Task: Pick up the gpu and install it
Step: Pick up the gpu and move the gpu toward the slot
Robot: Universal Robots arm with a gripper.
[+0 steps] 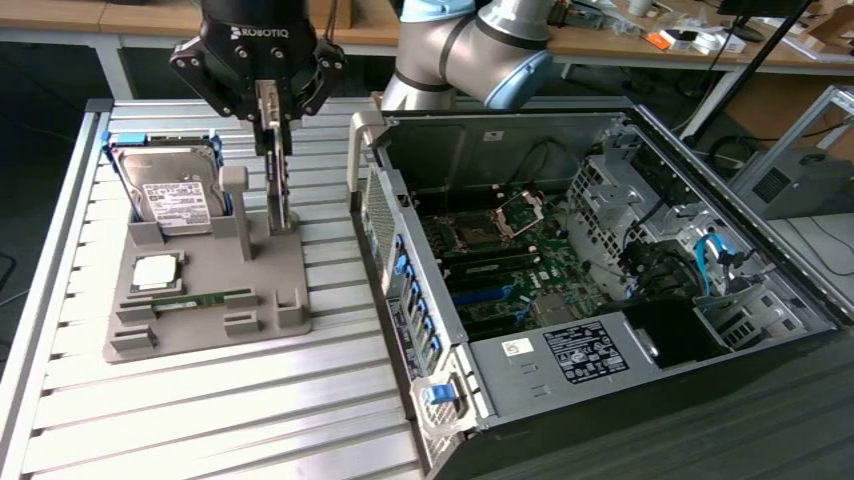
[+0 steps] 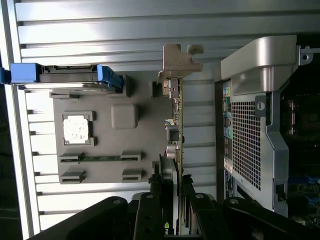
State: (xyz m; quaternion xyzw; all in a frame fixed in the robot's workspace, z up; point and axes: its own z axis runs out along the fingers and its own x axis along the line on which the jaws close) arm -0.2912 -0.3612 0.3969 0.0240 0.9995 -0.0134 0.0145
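Observation:
The gpu point(image 1: 278, 180) is a thin card standing on edge, its lower end at the slot of the grey holder point(image 1: 274, 315). My gripper point(image 1: 274, 115) hangs over it with a finger on each side of the card's top, shut on the gpu. In the wrist view the gpu point(image 2: 179, 125) runs edge-on from between my gripper point(image 2: 177, 186) out to its silver end bracket point(image 2: 177, 62). I cannot tell whether the card's lower end is clear of the slot.
The holder also carries a silver hard drive point(image 1: 174, 195) in blue rails, a processor chip point(image 1: 154, 270) and a green memory stick point(image 1: 200, 298). The open computer case point(image 1: 534, 385) lies at the exterior view's right with its motherboard point(image 1: 494, 240) exposed. A slatted metal table point(image 1: 200, 400) lies beneath.

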